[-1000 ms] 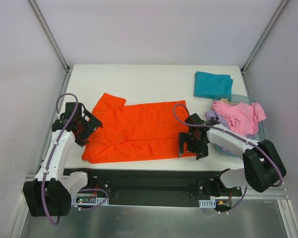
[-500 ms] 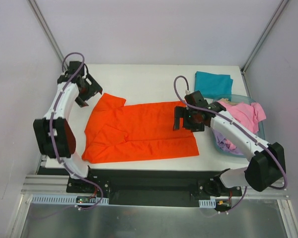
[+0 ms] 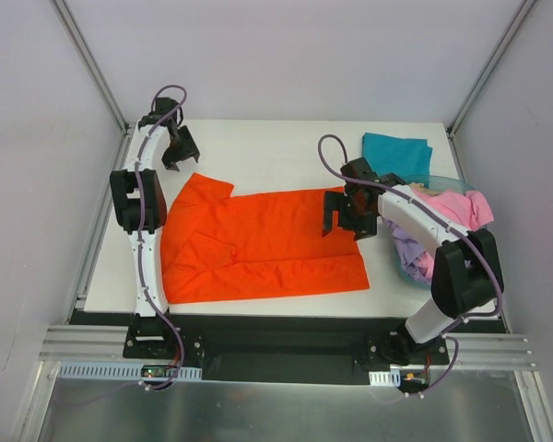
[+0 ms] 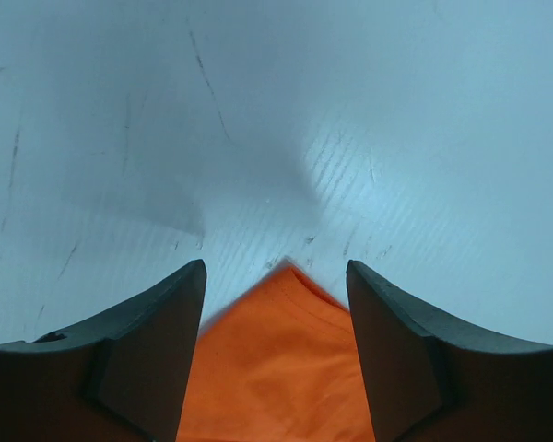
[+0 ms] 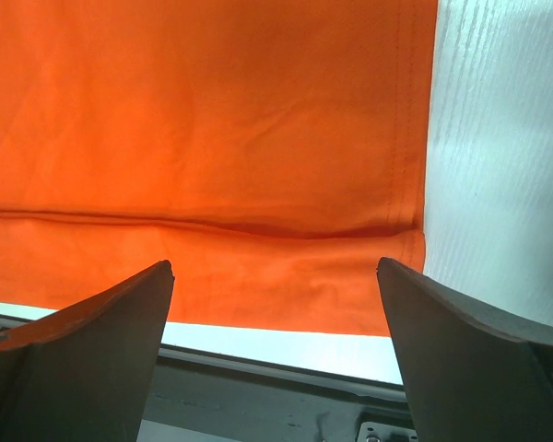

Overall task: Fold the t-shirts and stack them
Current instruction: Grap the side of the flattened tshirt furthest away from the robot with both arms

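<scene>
The orange shirt (image 5: 212, 110) is soft matt cloth, finely woven, lightly creased, with stitched hems. The teal shirt (image 3: 394, 157) and pink shirt (image 3: 447, 214) look equally dull. The tub (image 3: 440, 180) is translucent plastic. The counter (image 4: 369, 110) is matt white, faintly ribbed and scuffed. The left gripper (image 4: 275, 272) has dark matt fingers (image 4: 147, 359).

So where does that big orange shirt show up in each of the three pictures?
Top external: the orange shirt lies partly folded, centre-left.
Left wrist: only one pointed corner shows, at bottom centre.
Right wrist: it fills the upper left, with its hem edge towards the right.
Shared landmark: the white table beside the cloth.
</scene>
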Robot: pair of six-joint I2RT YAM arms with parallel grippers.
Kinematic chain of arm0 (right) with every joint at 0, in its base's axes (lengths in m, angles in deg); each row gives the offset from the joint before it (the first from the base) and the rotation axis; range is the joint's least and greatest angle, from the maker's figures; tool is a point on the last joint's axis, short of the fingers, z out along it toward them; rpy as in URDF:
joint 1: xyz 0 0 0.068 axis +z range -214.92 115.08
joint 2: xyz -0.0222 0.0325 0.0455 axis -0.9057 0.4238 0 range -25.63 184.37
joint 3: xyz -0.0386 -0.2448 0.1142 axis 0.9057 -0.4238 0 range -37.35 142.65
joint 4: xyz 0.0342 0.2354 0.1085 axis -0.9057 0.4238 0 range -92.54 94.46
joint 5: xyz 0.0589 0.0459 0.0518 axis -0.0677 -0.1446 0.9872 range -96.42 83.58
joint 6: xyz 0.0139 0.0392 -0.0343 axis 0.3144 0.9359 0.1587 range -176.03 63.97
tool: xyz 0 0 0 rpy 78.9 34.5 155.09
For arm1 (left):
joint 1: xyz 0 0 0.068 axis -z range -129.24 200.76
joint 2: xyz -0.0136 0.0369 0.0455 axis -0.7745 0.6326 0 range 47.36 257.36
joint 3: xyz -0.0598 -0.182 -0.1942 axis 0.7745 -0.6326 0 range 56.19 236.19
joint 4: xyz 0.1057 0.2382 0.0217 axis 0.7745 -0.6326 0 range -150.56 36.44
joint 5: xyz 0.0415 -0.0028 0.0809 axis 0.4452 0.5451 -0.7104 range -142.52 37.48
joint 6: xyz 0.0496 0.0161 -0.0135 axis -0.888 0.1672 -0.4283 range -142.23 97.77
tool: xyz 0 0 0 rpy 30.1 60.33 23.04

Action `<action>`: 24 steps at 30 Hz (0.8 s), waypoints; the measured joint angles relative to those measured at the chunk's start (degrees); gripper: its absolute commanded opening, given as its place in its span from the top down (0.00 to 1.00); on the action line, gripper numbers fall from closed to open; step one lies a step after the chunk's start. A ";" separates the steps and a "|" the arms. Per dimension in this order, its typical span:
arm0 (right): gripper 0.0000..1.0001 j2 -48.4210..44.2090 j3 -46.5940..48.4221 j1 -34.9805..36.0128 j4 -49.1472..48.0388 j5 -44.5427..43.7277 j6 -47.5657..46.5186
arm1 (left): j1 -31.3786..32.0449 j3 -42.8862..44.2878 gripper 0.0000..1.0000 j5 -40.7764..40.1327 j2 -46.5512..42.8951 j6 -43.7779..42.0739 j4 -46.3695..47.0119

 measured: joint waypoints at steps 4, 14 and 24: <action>0.03 1.55 0.44 -0.76 -0.35 0.66 -0.35 | 0.87 0.90 0.47 0.37 2.73 -1.90 -1.22; 0.03 2.45 0.70 -1.44 -0.85 1.53 -0.55 | 3.10 -1.57 0.65 -2.82 2.60 -3.26 -1.05; 0.03 3.63 4.33 -3.37 -0.52 -0.24 -1.53 | 3.41 -5.01 1.00 -4.66 0.83 -3.15 -0.13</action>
